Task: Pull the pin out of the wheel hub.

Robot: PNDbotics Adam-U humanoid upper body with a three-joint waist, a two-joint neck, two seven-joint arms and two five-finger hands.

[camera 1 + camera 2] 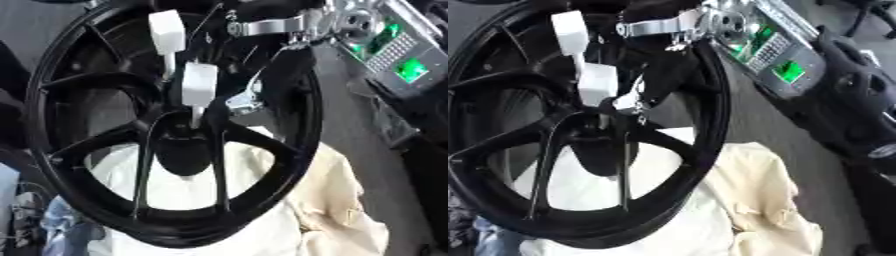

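right hand [229,95] fingers [243,102] at white pin [199,85], wheel hub [182,132].

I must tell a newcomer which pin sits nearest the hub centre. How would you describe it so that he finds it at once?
Start from the big black spoked wheel standing over the cream cloth. At its middle, where the spokes meet, two white block-headed pins stand one above the other. The lower pin is the one: its thin stem enters the hub, with the robot's right hand beside it, while the upper pin sits higher, toward the rim.

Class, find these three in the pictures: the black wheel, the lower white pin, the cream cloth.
wheel [297,120]: left eye view, right rim.
lower white pin [199,83]: left eye view, its white head.
cloth [337,200]: left eye view, bare fold.
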